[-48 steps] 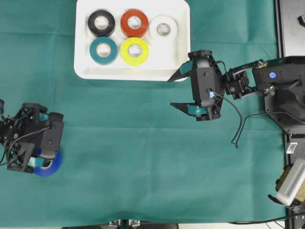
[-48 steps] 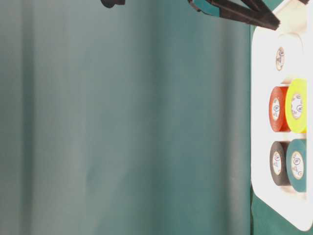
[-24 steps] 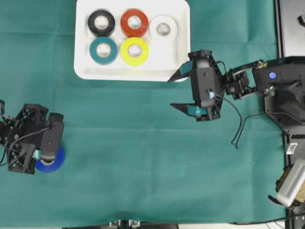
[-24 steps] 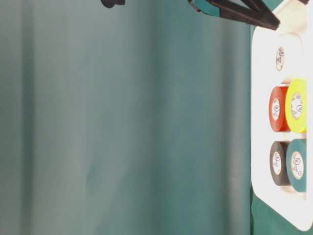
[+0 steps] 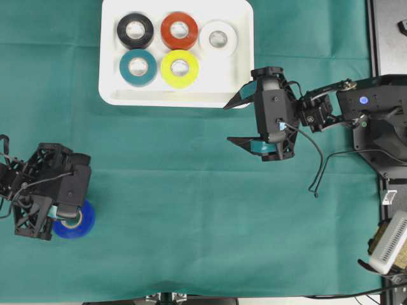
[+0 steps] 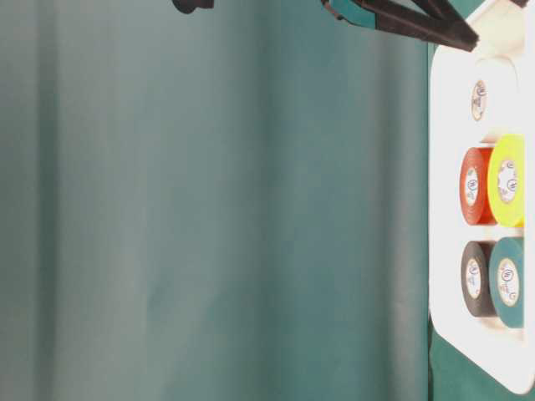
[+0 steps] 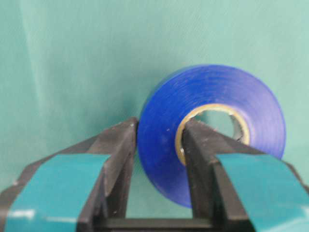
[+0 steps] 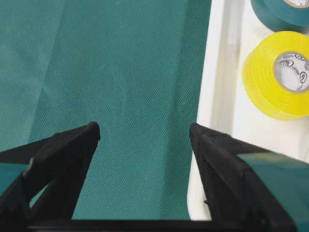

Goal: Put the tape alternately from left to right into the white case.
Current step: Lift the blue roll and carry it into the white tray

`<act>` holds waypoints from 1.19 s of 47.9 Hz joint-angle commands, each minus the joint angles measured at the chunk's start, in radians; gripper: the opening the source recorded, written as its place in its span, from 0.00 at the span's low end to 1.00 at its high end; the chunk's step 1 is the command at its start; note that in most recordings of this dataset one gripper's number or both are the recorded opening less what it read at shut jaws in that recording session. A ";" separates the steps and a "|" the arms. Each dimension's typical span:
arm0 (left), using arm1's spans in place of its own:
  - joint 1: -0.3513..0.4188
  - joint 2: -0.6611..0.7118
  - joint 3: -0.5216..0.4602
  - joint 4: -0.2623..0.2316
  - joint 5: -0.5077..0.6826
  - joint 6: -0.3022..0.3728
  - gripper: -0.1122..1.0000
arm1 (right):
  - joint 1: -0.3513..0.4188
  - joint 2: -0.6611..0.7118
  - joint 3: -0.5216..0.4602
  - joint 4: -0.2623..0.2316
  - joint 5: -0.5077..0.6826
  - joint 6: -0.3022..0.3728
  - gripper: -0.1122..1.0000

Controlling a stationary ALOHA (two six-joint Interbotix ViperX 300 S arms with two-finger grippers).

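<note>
On the left side of the green cloth (image 5: 191,190), down at about 8 o'clock in the overhead view, the left gripper (image 7: 157,159) is clamped tight on the blue roll of tape (image 5: 77,220). The left wrist view shows how: one black finger (image 7: 118,164) presses on the outside of the blue ring, and the other finger sits inside the pale cardboard hole, so the wall of the roll is pinched between them. I cannot tell if the blue roll is touching the cloth or lifted off it. Moving right, at about 12 o'clock, the white case (image 5: 114,95) lies flat on the cloth with five rolls inside. In its far row are the black roll (image 5: 135,30), the red roll (image 5: 179,29) and the white roll (image 5: 218,39), going left to right. In its near row are the teal roll (image 5: 138,67) and the yellow roll (image 5: 179,68), sitting close beside each other. The spot to the right of the yellow roll, under the white roll, is bare white tray. Farther right, at about 3 o'clock, the right gripper (image 5: 236,122) has its fingers spread wide apart and holds nothing. It is beside the near right corner of the case, and one finger (image 5: 240,98) reaches over that corner. In the right wrist view, the yellow roll and the rim of the case show past the fingertips.
</note>
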 commanded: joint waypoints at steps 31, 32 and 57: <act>0.219 -0.064 -0.074 0.003 0.002 0.015 0.08 | 0.002 -0.017 -0.011 0.003 -0.009 0.002 0.83; 0.229 -0.063 -0.077 0.003 0.003 0.015 0.08 | 0.002 -0.017 -0.011 0.003 -0.009 0.002 0.83; 0.479 0.006 -0.195 0.005 -0.032 0.184 0.08 | 0.002 -0.017 -0.009 0.003 -0.011 0.002 0.83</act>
